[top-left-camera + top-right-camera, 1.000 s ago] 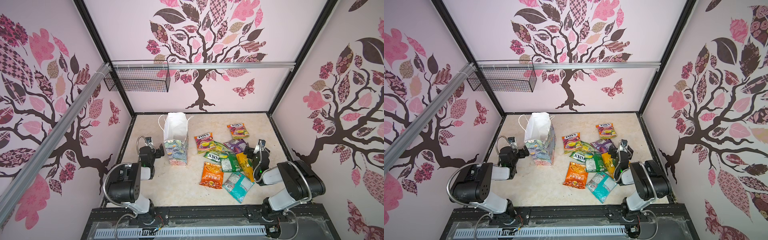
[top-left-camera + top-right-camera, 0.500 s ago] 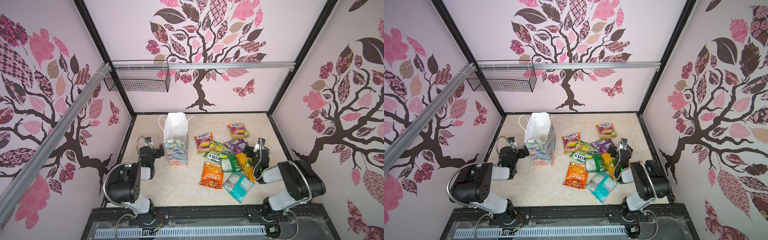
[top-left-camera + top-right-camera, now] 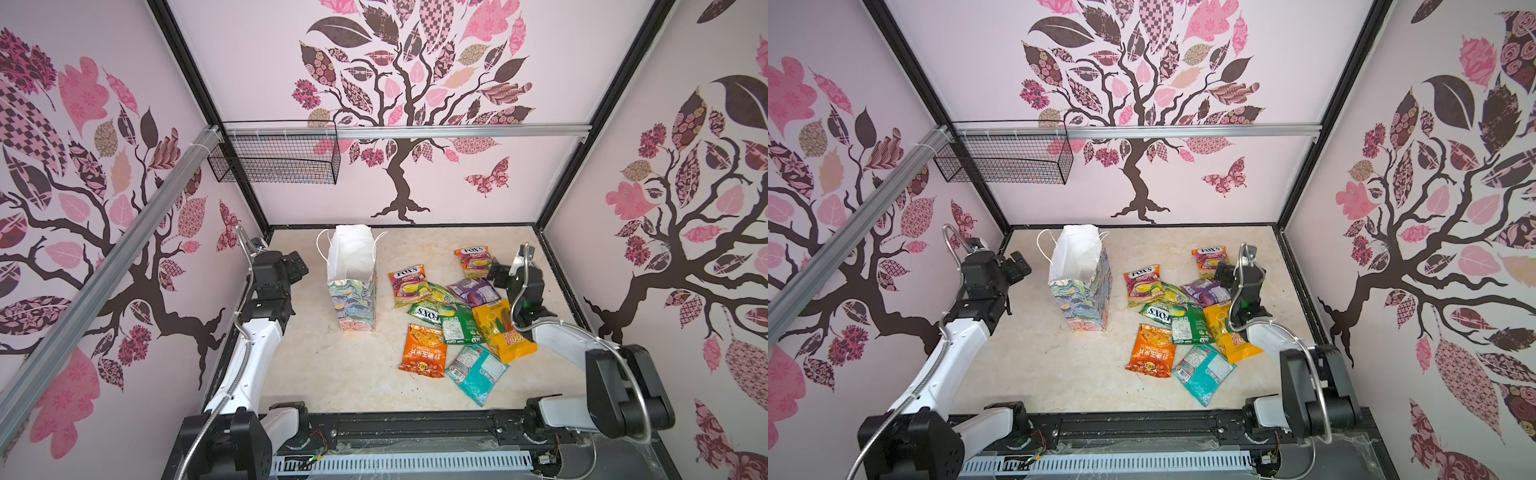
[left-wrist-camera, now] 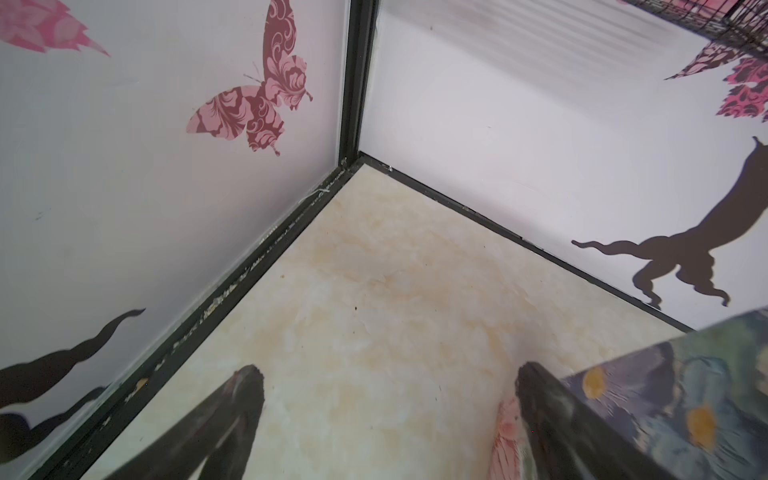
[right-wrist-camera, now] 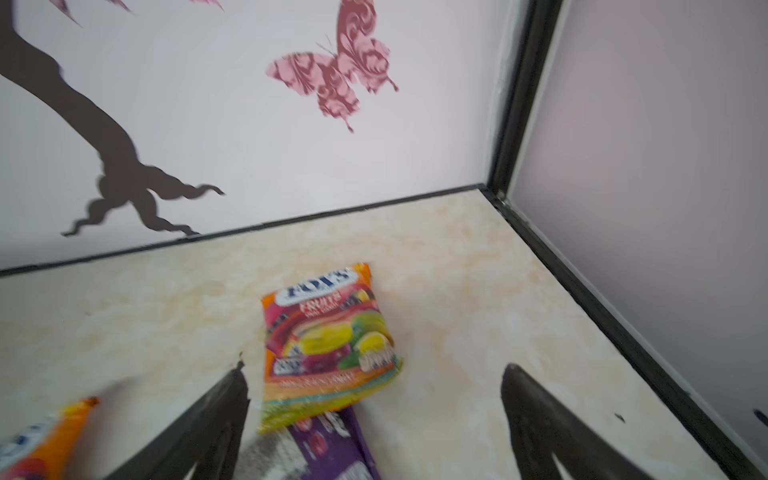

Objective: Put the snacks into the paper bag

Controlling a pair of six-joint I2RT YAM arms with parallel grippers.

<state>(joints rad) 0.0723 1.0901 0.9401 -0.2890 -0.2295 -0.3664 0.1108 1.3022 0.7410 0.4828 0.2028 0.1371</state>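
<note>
The paper bag (image 3: 353, 282) (image 3: 1081, 286) stands upright at the left middle of the table, its white mouth open. Several snacks lie to its right: a FOX'S packet (image 3: 473, 262) (image 5: 328, 336) farthest back, a purple one (image 3: 473, 291) (image 5: 332, 449), plus orange (image 3: 424, 349), green (image 3: 457, 322), yellow (image 3: 503, 328) and teal (image 3: 476, 372) packets. My right gripper (image 3: 496, 276) (image 5: 374, 370) hangs open just over the purple packet's edge, holding nothing. My left gripper (image 3: 299, 266) (image 4: 388, 374) is open and empty left of the bag (image 4: 685, 395), one finger close beside its lower side.
A black wire basket (image 3: 274, 158) hangs on the back wall's rail, high at the left. Patterned walls with black frame edges close the table on three sides. The arms' base rail (image 3: 399, 461) runs along the front.
My right gripper has moved a little back, from over the yellow packet to the purple one. The left arm has moved back and left; the bag has stayed still.
</note>
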